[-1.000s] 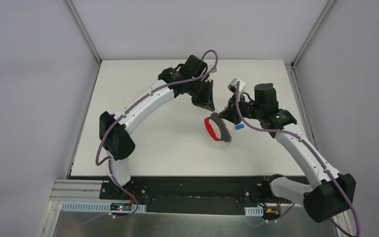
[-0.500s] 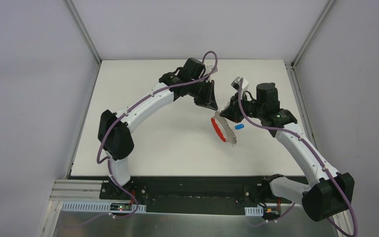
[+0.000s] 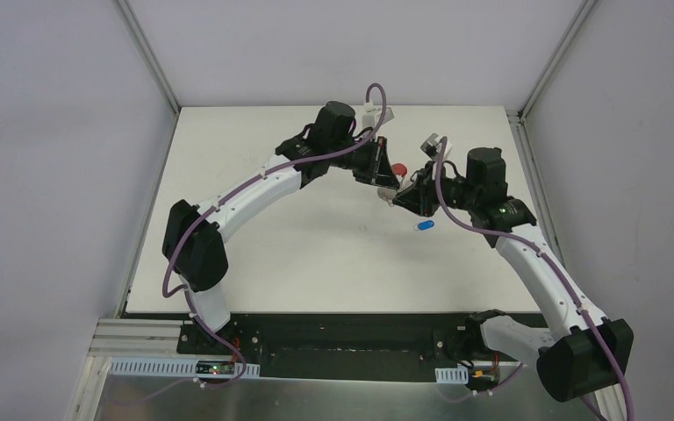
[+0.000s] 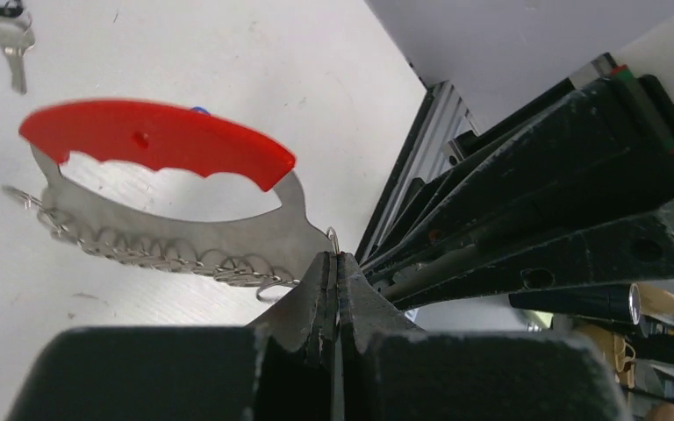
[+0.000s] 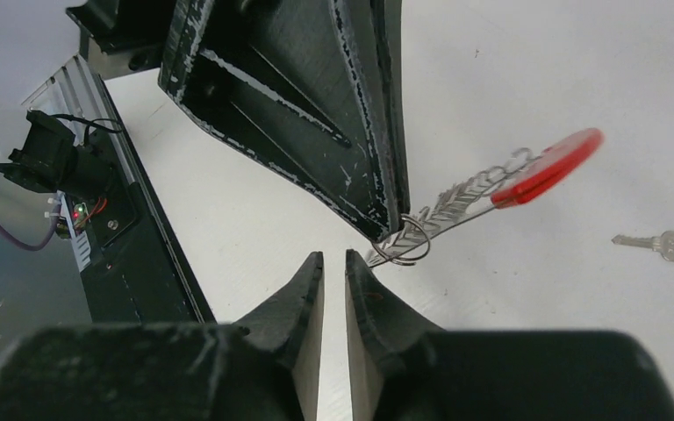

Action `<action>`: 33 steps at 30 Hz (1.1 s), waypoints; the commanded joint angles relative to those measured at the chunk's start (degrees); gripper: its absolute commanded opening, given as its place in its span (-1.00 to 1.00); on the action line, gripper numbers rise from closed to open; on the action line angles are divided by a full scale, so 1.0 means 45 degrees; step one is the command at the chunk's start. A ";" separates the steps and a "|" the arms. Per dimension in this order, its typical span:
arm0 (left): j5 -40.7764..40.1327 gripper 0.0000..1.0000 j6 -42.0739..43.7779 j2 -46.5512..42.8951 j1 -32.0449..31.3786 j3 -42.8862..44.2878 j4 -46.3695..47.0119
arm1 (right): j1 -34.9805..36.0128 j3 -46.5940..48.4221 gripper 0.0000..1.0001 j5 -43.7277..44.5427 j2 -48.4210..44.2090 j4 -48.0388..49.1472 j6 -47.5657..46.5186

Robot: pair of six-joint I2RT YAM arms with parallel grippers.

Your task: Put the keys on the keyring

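Left wrist view: we note the left end effector (image 4: pixel 334 263) fully closed, its tips pinching the bare metal end of the keyring (image 4: pixel 154 140). The keyring runs out from the tips broadside to this camera, with the red band along its upper edge and a row of small rings hanging along the lower edge of the steel plate. Right wrist view: the same keyring is seen edge-on, with one larger ring hanging at the pinched end. The right end effector (image 5: pixel 333 261) sits just short of that ring, jaws a narrow slit apart with nothing between them. As far as we can see, it is not touching the keyring. The silver key (image 5: pixel 663 244) lies flat on the worktop (image 5: pixel 535 333) beyond the red end, apart from it. Top external view: the blue key (image 3: pixel 425 225) lies on the worktop just on the near side of the right end effector, apart from the keyring. Neither key is on the keyring. The keyring's far end is clear of the worktop.
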 commanded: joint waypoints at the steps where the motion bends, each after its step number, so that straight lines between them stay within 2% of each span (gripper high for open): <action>1: 0.1405 -1.00 0.0637 -0.0781 0.0023 0.0034 0.1977 | -0.0326 0.0015 -0.65 -0.1023 -0.0533 0.0670 0.0255; 11: 0.3095 -1.00 0.1453 -0.0645 0.0028 0.0067 0.3640 | -0.1208 0.0911 -0.54 -0.1474 -0.1482 -0.0257 -0.0055; 16: 0.3757 -1.00 0.1286 -0.0803 0.0023 -0.0527 0.4781 | -0.1516 0.2030 -0.34 -0.1864 -0.2061 -0.1881 -0.0994; 21: 0.3709 -1.00 0.1751 -0.0932 0.0023 -0.0588 0.4597 | -0.1687 0.2797 -0.23 -0.2422 -0.2365 -0.3069 -0.1934; 33: 0.4961 -1.00 0.1322 -0.1270 0.0043 -0.1296 0.6158 | -0.1806 0.2499 -0.30 -0.0591 -0.2453 -0.3096 -0.2888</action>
